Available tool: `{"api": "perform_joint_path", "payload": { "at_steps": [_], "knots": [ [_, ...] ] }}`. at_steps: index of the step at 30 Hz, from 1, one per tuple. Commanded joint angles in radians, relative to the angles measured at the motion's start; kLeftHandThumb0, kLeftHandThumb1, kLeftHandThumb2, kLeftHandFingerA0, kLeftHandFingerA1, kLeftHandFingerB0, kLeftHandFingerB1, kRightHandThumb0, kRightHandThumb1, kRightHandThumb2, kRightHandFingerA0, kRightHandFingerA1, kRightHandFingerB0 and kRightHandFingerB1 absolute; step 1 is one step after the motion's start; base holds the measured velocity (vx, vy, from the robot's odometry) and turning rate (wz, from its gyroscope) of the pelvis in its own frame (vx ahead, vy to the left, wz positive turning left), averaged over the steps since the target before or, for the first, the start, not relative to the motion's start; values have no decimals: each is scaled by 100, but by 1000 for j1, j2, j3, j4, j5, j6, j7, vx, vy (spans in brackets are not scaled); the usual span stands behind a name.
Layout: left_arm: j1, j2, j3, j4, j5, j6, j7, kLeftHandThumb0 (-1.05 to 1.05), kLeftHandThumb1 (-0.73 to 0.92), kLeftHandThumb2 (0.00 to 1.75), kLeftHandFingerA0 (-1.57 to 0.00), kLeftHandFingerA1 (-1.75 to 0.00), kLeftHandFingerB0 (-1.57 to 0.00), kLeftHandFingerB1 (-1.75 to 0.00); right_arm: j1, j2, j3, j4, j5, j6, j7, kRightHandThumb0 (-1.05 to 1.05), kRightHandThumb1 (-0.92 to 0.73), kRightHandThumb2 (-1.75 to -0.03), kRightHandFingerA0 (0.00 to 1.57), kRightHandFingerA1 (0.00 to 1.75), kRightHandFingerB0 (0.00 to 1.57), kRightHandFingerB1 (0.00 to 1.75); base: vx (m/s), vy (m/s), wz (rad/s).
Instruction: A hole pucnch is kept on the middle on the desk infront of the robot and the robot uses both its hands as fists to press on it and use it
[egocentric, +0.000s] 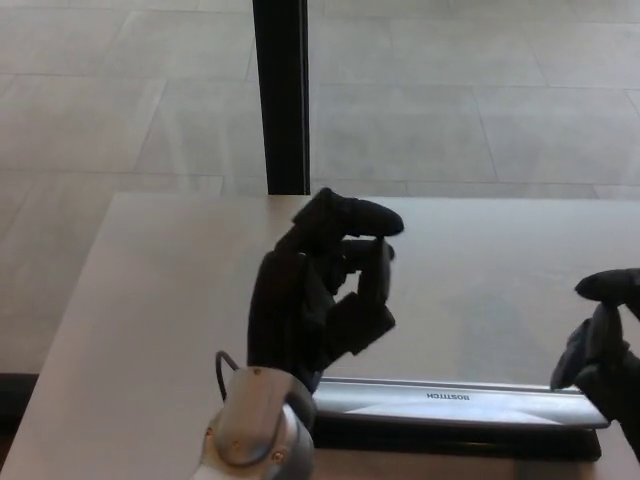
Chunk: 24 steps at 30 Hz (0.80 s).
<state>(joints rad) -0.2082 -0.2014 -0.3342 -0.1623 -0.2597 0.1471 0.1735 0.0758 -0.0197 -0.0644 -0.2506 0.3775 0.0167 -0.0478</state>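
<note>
While long silver-and-black metal hole punch (450, 412) lies crosswise on pale beige surface (160, 300), long axis left-right, both hands flank its ends. Left black hand (320, 300) curled, nothing held, above left end. Right black hand (605, 350) curled, empty, by right end. Lever label, inverted: "BOSTITCH".

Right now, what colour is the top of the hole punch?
Silver-grey, over a black base, in the head view: hole punch.
</note>
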Motion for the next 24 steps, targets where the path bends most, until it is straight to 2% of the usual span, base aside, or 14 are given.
{"api": "perform_joint_path", "payload": {
  "at_steps": [1,5,8,14,15,17,18,19,20,22,23,24],
  "knots": [
    [123,-161,-93,17,7,95,125,-27,78,98,-85,-175,-52,-175,47,-5,59,-4,-78,33,20,-37,-70,-99,106,175,61,169,0,0,0],
    [128,-162,-103,30,-4,92,149,-25,80,96,-85,-175,-51,-174,48,-7,72,12,-95,19,23,-36,-69,-101,106,175,62,170,0,0,0],
    [129,-175,-96,68,-14,72,156,-28,81,96,-85,-175,-46,-174,34,-13,87,24,-118,17,26,-40,-70,-95,104,175,62,167,0,0,0],
    [132,-197,-77,128,-28,31,179,-29,82,93,-87,-175,-49,-172,-17,0,89,74,-126,7,27,-38,-71,-94,102,175,61,166,0,0,0],
    [137,-202,-73,147,-32,6,177,-29,78,100,-89,-175,-50,-173,-25,8,90,87,-121,1,29,-38,-70,-96,102,175,62,166,0,0,0],
    [149,-208,-72,167,-30,-15,186,-29,77,101,-89,-175,-52,-171,-26,10,91,96,-128,-2,28,-37,-70,-98,101,175,62,165,0,0,0],
    [172,-226,-63,198,-33,-41,206,-33,77,95,-89,-175,-53,-172,-29,19,97,118,-150,-11,10,-39,-67,-100,102,175,65,164,0,0,0],
    [189,-239,-59,226,-36,-71,213,-36,80,87,-82,-175,-56,-166,-27,26,97,135,-155,-20,8,-40,-67,-98,102,175,65,165,0,0,0],
    [200,-247,-54,246,-42,-87,213,-38,86,82,-90,-175,-49,-175,-26,30,97,148,-162,-31,6,-42,-67,-98,104,175,67,166,0,0,0],
    [202,-247,-49,252,-47,-96,215,-38,86,82,-90,-175,-49,-175,-31,36,99,159,-168,-36,7,-42,-67,-98,104,175,67,166,0,0,0],
    [218,-259,-39,303,-34,-116,248,-39,89,76,-87,-175,-46,-170,-25,48,102,189,-185,-49,-10,-44,-65,-98,105,175,68,167,0,0,0],
    [223,-261,-40,316,-32,-125,253,-38,89,77,-85,-175,-44,-167,-21,51,102,195,-192,-52,-14,-44,-66,-98,104,175,66,168,0,0,0]
  ]
}}
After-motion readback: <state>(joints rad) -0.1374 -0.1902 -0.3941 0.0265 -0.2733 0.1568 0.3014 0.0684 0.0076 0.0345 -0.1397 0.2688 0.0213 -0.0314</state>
